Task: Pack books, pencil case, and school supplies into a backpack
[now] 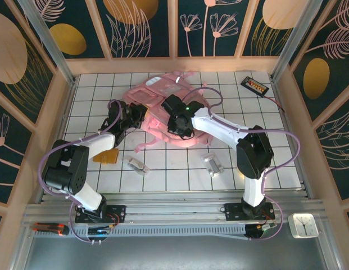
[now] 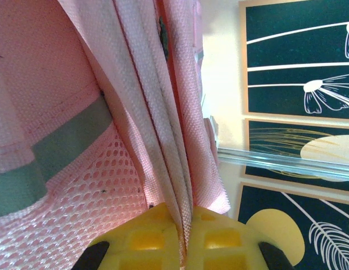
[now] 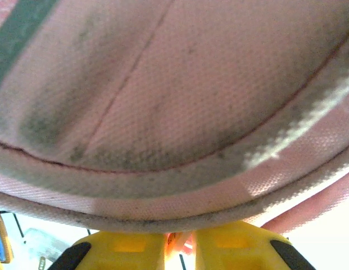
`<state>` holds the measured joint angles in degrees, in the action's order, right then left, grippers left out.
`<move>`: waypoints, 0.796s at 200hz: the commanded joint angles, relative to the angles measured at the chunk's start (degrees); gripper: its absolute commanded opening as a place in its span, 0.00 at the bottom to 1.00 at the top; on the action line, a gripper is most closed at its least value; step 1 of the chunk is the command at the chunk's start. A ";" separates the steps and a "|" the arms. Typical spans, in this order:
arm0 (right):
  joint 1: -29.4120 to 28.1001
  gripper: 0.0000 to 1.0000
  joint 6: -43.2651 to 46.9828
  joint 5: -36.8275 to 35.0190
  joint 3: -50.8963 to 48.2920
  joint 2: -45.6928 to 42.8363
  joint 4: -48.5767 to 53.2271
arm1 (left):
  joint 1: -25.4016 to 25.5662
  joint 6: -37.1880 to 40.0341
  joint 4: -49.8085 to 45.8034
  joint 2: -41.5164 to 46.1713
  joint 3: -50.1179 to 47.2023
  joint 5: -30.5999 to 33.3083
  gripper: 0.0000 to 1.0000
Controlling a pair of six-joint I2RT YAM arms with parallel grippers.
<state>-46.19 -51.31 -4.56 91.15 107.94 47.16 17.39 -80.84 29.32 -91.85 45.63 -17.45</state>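
Left gripper (image 2: 182, 224) clamps backpack (image 1: 157, 93) fabric. Right gripper (image 3: 180, 245) sits nearly together at its rim, grip unclear. Pad (image 1: 107, 156) and clips (image 1: 135, 165) lie unpacked on the counter (image 1: 174, 175).

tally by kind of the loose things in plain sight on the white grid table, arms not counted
backpack: 1
orange-brown pad: 1
silver clip pieces: 2
black slab with orange label: 1
total: 5
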 commanded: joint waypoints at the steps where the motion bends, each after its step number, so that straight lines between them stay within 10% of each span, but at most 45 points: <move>1: 0.66 0.09 -0.46 -2.03 -0.93 -0.24 0.25 | 1.34 -2.77 4.96 2.23 1.85 -3.29 0.00; 159: 10.34 0.00 9.75 0.03 -8.86 -8.93 7.05 | -4.46 7.26 -2.50 0.45 5.19 -4.17 0.00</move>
<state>-39.90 -45.74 -3.44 83.99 101.03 48.45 14.76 -75.18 23.14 -92.42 48.36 -21.69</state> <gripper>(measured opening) 0.048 0.045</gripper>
